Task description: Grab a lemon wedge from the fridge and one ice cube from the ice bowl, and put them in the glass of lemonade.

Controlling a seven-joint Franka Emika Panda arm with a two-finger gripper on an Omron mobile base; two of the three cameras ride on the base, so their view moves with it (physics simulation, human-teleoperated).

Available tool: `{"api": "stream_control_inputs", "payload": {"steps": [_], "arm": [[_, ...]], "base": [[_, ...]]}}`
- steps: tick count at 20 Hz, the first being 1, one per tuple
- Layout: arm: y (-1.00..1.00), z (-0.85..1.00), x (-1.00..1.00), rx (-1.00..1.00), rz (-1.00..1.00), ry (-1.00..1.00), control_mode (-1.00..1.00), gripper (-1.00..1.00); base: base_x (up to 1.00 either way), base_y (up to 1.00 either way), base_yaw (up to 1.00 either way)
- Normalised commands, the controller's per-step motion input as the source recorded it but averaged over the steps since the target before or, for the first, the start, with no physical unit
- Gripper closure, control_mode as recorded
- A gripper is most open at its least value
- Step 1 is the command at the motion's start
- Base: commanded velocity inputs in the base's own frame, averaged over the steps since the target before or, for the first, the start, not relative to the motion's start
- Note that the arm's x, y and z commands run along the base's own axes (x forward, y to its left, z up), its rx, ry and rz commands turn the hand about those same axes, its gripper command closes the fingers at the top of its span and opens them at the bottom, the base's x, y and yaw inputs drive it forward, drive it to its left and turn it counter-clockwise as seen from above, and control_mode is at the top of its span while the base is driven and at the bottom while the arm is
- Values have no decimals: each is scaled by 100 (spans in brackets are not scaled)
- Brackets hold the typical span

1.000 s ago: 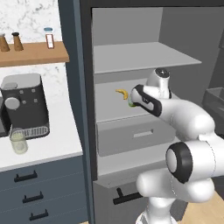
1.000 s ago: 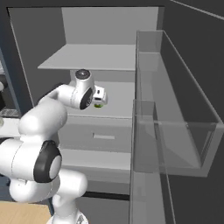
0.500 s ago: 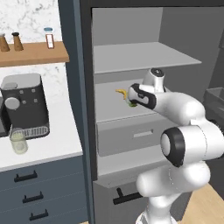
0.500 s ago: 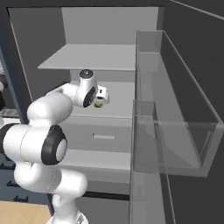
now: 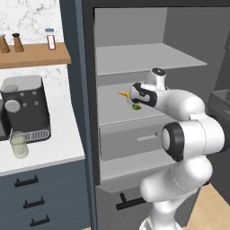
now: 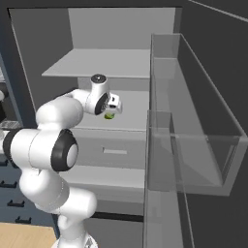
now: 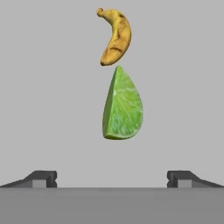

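The green lemon wedge [image 7: 122, 105] lies on the fridge's middle shelf [image 5: 112, 112], also seen as a small green spot [image 5: 136, 107] [image 6: 109, 116] under the hand. My gripper [image 7: 111, 178] hangs just over it, open, its two fingertips [image 7: 41, 178] spread wider than the wedge and apart from it. In the base views the gripper [image 5: 134, 100] [image 6: 113, 110] reaches into the open fridge [image 5: 134, 58]. The glass of lemonade [image 5: 19, 144] stands on the counter at the left. The ice bowl and the ice cube are out of view.
A yellow banana-like piece [image 7: 114, 37] [image 5: 124, 94] lies just beyond the wedge. A grey drawer [image 5: 130, 139] sits under the shelf. The open fridge door with clear bins [image 6: 193, 121] stands at the right. A coffee machine [image 5: 24, 108] is behind the glass.
The hand has pushed further into the fridge over the shelf and now sits closer to the wedge. The jaws have stayed open.
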Motion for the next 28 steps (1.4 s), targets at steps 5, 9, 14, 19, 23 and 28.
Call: {"api": "stream_control_inputs", "payload": {"steps": [5,9,14,19,23,28], "arm": [[0,-22,0,0,0,0,-100,-100],[0,-21,5,0,0,0,-100,-100],[0,-9,9,0,0,0,-100,-100],[0,0,12,0,0,-2,-100,-100],[0,0,13,0,0,-4,-100,-100],[0,1,10,0,0,0,-100,-100]], "base": [[0,0,0],[0,0,0],[0,0,0],[0,0,0],[0,0,0],[0,0,0]]}}
